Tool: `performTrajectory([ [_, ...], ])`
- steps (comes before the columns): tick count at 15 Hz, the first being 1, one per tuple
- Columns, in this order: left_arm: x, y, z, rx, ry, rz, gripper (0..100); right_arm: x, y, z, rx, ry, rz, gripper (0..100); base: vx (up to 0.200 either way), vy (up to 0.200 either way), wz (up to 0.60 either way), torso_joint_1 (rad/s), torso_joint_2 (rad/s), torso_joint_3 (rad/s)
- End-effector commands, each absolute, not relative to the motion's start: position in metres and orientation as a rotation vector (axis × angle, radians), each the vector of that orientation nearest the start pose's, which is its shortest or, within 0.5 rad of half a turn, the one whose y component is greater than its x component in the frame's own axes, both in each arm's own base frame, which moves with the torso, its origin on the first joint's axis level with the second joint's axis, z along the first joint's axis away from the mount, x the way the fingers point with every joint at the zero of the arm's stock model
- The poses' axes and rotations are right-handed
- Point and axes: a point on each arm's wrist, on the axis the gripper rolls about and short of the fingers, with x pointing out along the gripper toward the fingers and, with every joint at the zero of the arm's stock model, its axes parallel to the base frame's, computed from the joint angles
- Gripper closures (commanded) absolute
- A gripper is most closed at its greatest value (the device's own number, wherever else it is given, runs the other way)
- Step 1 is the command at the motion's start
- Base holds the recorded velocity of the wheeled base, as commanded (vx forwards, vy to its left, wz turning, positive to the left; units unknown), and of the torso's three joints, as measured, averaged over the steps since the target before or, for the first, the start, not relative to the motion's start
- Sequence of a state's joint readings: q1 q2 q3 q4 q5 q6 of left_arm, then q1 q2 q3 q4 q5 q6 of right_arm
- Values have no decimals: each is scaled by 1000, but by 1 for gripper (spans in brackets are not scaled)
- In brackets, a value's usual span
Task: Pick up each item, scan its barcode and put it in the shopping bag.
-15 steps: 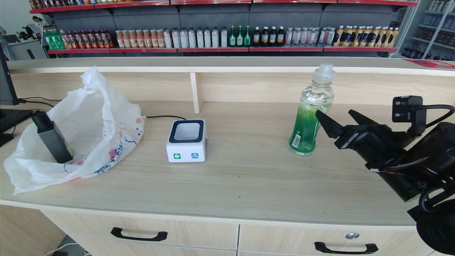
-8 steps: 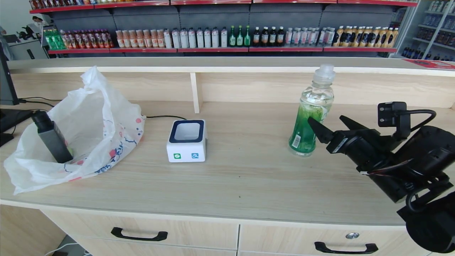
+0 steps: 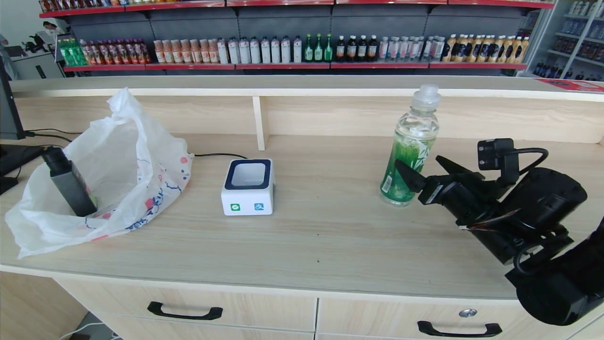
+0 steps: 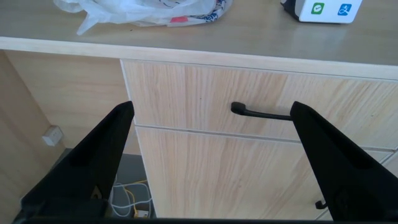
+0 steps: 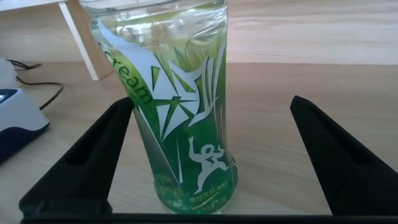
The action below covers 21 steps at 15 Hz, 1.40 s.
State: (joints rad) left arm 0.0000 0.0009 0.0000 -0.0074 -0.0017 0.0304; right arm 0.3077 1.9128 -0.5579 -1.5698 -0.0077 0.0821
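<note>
You are looking across a pale wood-grain counter [image 3: 330, 236], where a boxy white scanner [image 3: 247, 186] is sitting mid-counter and a crinkled white shopping bag [image 3: 118, 174] is lying at the left, holding a dark bottle [image 3: 70, 182]. The green-labelled bottle [image 3: 410, 151] is standing upright at the right, clear plastic with a pale cap. The right gripper [image 3: 419, 161] is flanking it with its black fingers spread, possibly not touching. The left gripper [image 4: 211, 109] is hanging with its fingers apart before the drawer fronts [image 4: 205, 93].

A pale wood-grain worktop [image 3: 330, 236] with a raised back ledge [image 3: 330, 84] sits over drawers [image 3: 264, 309] with black handles [image 3: 184, 311], while behind it red-edged shelves [image 3: 283, 66] carry rows of bottles [image 3: 264, 49] against dark grey panels [image 3: 283, 21].
</note>
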Motion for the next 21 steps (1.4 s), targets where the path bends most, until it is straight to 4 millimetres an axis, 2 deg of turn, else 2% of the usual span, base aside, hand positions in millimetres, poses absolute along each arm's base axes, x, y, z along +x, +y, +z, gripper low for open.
performTrajectory([
  [1,-23,0,76,31,-6,-1,0,299,103,147,112,-197,330,0,0,0,0,0,0,0],
  [4,-23,0,76,29,-6,-1,0,298,111,145,114,-190,349,0,0,0,0,0,0,0],
  [8,-23,0,76,29,-6,-1,0,322,117,145,109,-231,277,0,0,0,0,0,0,0],
  [14,-23,0,76,31,-8,-1,0,333,114,142,104,-239,244,0,0,0,0,0,0,0],
  [18,-23,0,76,31,-8,-1,0,339,110,148,104,-270,230,0,0,0,0,0,0,0],
  [19,-23,0,76,32,-8,-1,0,338,111,147,105,-265,231,100,0,0,0,0,0,0],
  [21,-23,0,77,31,-9,-1,0,338,111,148,103,-267,232,100,0,0,0,0,0,0],
])
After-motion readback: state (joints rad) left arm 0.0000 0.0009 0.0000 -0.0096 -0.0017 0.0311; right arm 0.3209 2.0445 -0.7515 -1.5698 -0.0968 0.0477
